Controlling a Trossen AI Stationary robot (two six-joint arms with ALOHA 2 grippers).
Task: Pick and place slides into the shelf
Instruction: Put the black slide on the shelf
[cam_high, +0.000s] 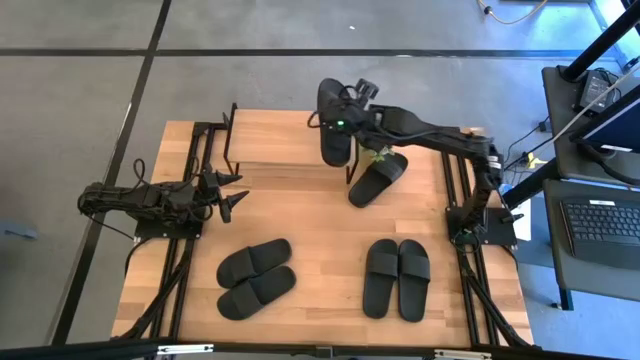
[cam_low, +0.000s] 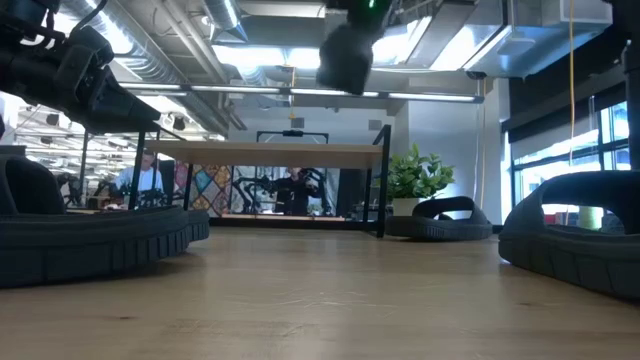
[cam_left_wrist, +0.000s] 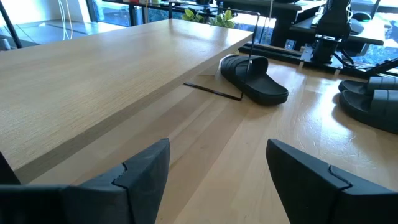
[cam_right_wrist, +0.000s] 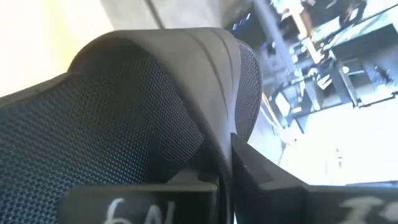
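My right gripper (cam_high: 350, 122) is shut on one black slide (cam_high: 333, 128) and carries it in the air above the right end of the shelf (cam_high: 285, 140). In the low view this slide (cam_low: 345, 55) hangs well above the shelf's light wood top (cam_low: 265, 151). A second slide (cam_high: 378, 180) lies sole-down on the table next to the shelf's right legs. Two pairs lie sole-down toward the near edge, one (cam_high: 255, 278) left and one (cam_high: 396, 275) right. My left gripper (cam_high: 228, 196) is open, raised over the table, left of the shelf's near side. My right gripper holds the slide by its wide strap band (cam_right_wrist: 211, 106), pinched between the two fingers; the mesh inner lining (cam_right_wrist: 118, 130) fills the wrist view. The arm reaches in from the table's right. The slide is lifted clear and touches neither shelf nor table.
The shelf's thin black frame legs (cam_left_wrist: 250, 59) stand at its right end, close to the lone slide (cam_left_wrist: 255, 78). Bare tabletop (cam_high: 300, 215) lies between the shelf and the two pairs. A potted plant (cam_low: 418, 172) stands on the table, and a person (cam_low: 293, 190) shows beyond it.
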